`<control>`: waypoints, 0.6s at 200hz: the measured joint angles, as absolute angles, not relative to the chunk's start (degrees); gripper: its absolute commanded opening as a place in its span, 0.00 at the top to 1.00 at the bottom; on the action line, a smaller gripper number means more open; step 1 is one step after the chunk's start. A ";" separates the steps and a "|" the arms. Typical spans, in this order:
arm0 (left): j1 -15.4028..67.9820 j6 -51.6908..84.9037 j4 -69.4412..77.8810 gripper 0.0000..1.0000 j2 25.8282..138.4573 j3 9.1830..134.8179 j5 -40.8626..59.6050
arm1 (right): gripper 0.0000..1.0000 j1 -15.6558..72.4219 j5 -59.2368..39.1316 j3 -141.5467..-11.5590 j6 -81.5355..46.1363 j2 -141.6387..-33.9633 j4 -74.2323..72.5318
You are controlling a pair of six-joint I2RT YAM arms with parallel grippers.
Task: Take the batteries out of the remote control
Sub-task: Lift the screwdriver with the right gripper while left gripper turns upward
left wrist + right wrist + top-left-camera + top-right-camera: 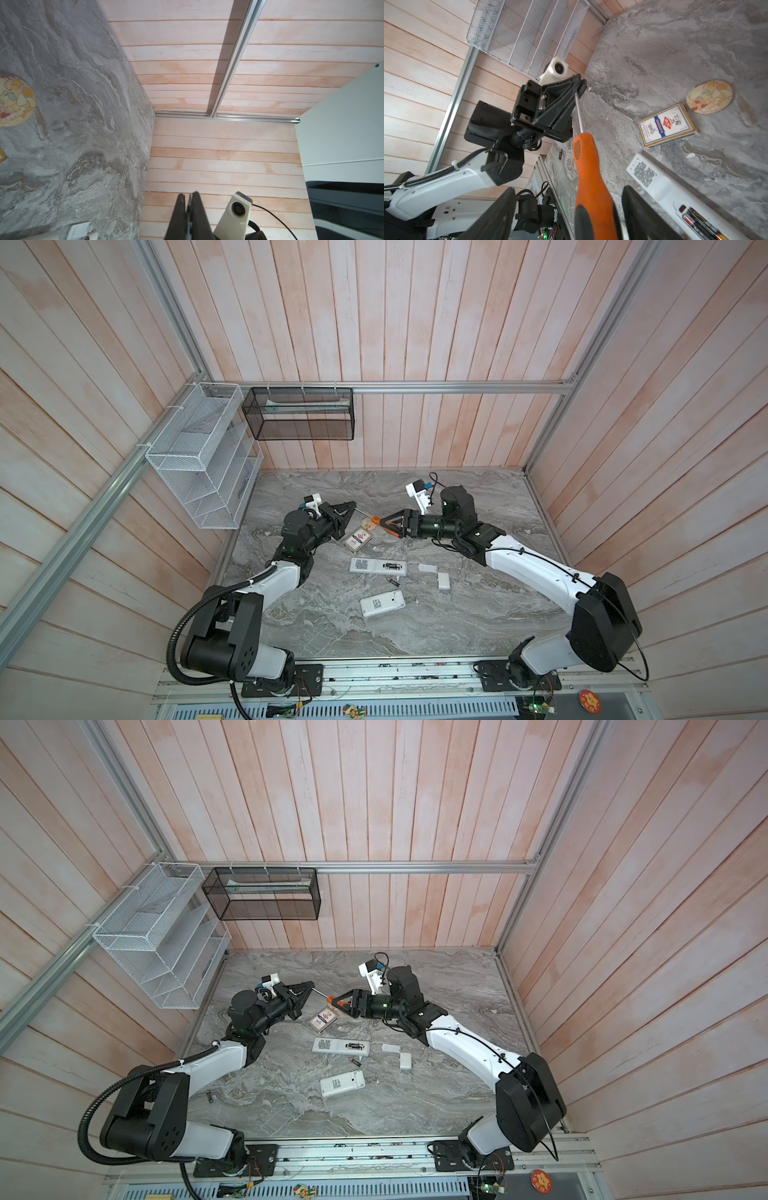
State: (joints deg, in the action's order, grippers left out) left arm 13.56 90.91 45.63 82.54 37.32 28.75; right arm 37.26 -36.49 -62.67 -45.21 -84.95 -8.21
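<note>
The batteries (392, 566) are in the open compartment of the remote control (365, 565), which lies face down mid-desk. The right wrist view (695, 220) shows them close: apparently two, side by side.

A loose battery (392, 581) lies just in front of that remote. A second loose battery (210, 1097) lies near the desk's left edge. It also shows in the right wrist view (560, 154), but in a top view the left arm hides it.

A second remote (382, 603), its compartment empty, lies nearer the front. Two white covers (427, 568) (443, 580) lie to the right on the desk (478, 614).

Behind are one card box (357, 540) and one round badge (368, 524).

Above them, the left end effector (580, 83) is clamped tight on the metal shaft tip of the one screwdriver (589, 176). The left wrist view shows only its closed fingers (180, 207).

The right end effector (568, 190) is spread wide, with the orange handle between its jaws and a gap on each side.
</note>
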 measured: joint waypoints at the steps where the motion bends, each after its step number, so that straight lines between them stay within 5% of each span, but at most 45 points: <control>1: 13.72 91.11 45.74 1.00 82.54 37.32 28.42 | 0.20 37.26 -36.40 -62.78 -45.30 -84.99 -8.29; 50: 15.81 94.15 47.68 1.00 82.48 37.32 21.34 | 0.27 37.26 -35.88 -65.49 -46.57 -87.46 -9.43; 120: 15.81 94.17 47.53 1.00 81.10 37.30 19.03 | 0.51 37.23 -35.88 -66.28 -47.64 -88.40 -8.75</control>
State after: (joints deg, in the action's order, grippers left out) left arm 15.81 94.17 47.53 81.10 37.30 19.03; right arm 37.23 -35.88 -66.28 -47.64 -88.40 -8.75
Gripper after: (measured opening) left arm 0.067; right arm 0.503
